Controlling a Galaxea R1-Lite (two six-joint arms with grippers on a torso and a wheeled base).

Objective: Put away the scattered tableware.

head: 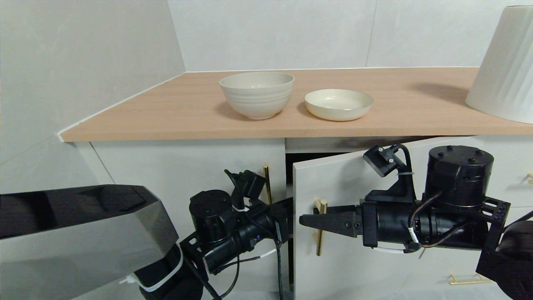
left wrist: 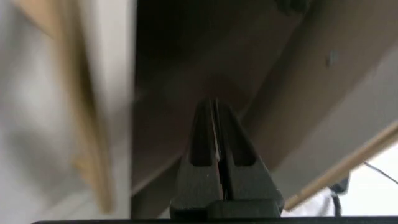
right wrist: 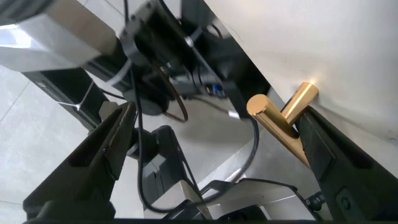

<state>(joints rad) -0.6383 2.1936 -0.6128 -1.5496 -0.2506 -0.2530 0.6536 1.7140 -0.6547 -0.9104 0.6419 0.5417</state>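
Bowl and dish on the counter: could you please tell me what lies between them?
Nothing does: in the head view the bowl and dish stand apart, with only bare counter between them.

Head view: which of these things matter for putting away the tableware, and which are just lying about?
Job: deep ribbed cream bowl; shallow cream dish; ajar white cabinet door; its brass bar handle, between the fingers of the open right gripper; shut left gripper at the door gap.
Lying about: white pleated lampshade; wooden countertop.
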